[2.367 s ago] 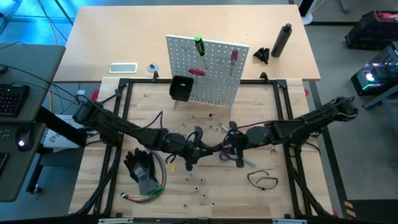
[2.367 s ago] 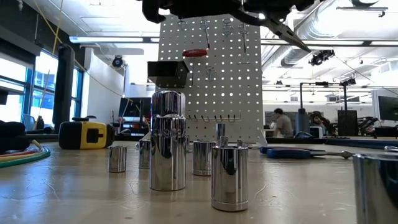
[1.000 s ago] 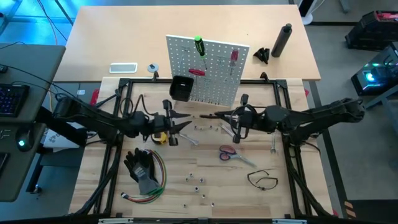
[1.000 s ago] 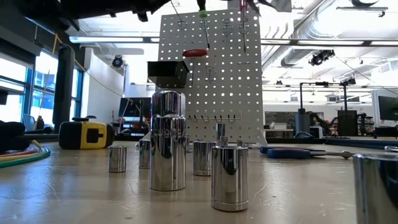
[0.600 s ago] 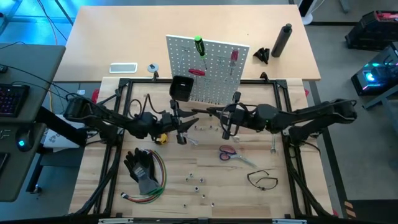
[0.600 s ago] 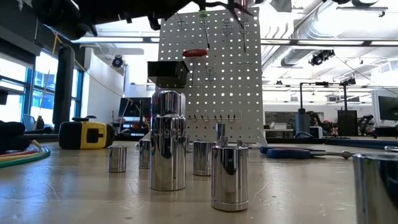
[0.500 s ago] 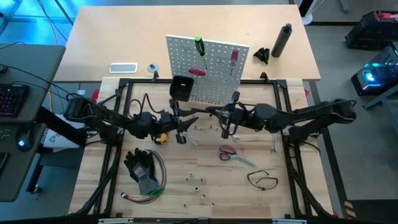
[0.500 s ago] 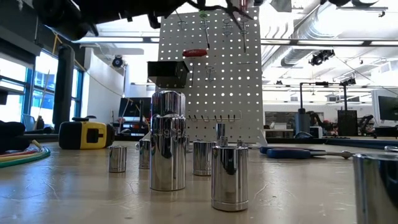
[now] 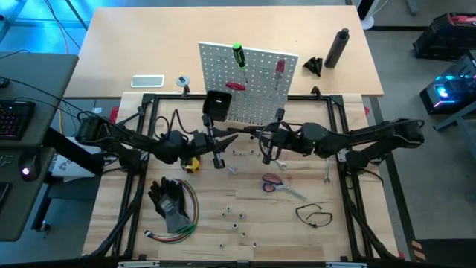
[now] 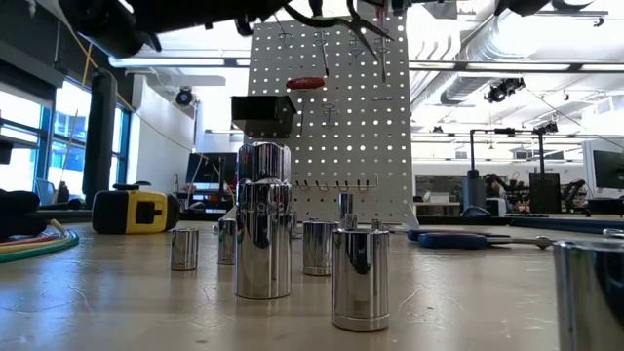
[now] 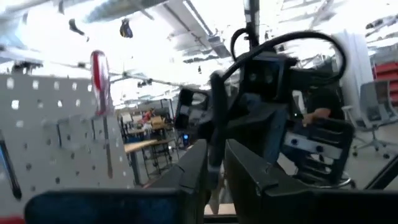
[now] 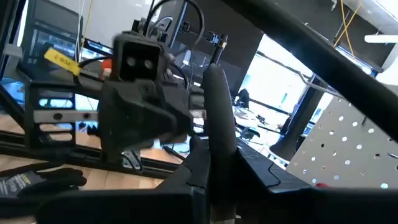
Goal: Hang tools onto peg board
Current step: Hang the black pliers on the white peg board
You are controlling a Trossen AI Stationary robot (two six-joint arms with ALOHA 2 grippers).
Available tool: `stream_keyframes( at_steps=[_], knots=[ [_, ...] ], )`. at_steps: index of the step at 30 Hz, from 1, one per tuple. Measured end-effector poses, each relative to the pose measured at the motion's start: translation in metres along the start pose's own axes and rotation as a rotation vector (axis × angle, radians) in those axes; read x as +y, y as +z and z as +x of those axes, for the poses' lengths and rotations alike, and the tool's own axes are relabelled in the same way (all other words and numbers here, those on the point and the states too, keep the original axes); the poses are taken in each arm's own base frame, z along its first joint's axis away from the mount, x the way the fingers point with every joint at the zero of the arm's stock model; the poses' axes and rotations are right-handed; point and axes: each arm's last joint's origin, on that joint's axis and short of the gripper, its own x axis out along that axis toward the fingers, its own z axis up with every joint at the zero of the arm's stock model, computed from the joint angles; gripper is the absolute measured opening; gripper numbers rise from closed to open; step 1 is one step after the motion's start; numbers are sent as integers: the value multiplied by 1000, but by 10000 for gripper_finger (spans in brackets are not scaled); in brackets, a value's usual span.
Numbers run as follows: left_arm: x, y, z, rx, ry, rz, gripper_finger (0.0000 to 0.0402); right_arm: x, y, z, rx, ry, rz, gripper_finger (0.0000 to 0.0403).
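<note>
The light wooden worktop (image 9: 245, 231) sits inside a black frame, with the peg board (image 9: 245, 93) standing upright at its far edge. Lying on the wood are red-handled scissors (image 9: 273, 183), a thin black loop (image 9: 313, 214) near the right side, a silver wrench (image 9: 326, 172), black gloves (image 9: 169, 199) beside a bundle of coloured wires (image 9: 186, 223), and a yellow tape measure (image 10: 135, 211). Small shiny sockets (image 9: 236, 218) are scattered toward the near edge.
</note>
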Motion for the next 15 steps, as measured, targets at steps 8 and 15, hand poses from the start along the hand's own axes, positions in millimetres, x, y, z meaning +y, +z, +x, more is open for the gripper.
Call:
stream_keyframes(
  at_steps=[8, 15],
  knots=[
    [-12, 15, -8, 28, -42, 35, 105, -3, 5, -1, -29, -34, -18, 33],
    [-15, 3, -12, 160, -7, -47, 117, -6, 12, -2, -102, -39, -21, 33]
  ],
)
